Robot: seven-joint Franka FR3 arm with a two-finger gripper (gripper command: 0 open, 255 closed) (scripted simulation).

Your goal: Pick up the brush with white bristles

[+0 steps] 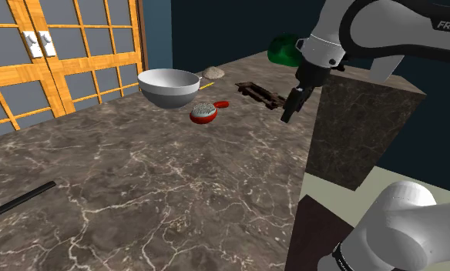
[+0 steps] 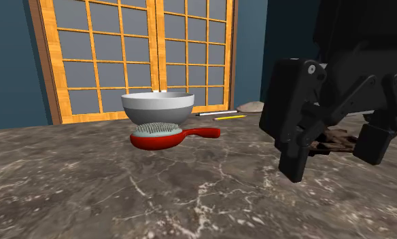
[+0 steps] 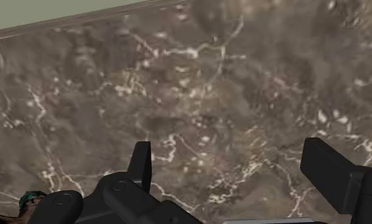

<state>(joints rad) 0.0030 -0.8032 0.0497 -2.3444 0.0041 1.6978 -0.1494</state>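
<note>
Clearly nothing is picked up yet: the brush, red with pale bristles facing up, lies flat on the desk just beside the bowl, untouched. I judge the whole job is ahead of me: reach over, come down on the brush, close, lift. My claw hangs above the desk well apart from the brush, fingers spread wide and holding nothing; in the wrist view, bare marbled surface lies between them.

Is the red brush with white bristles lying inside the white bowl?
No, the red brush with white bristles lies on the dark marble surface, beside the round white bowl.
</note>
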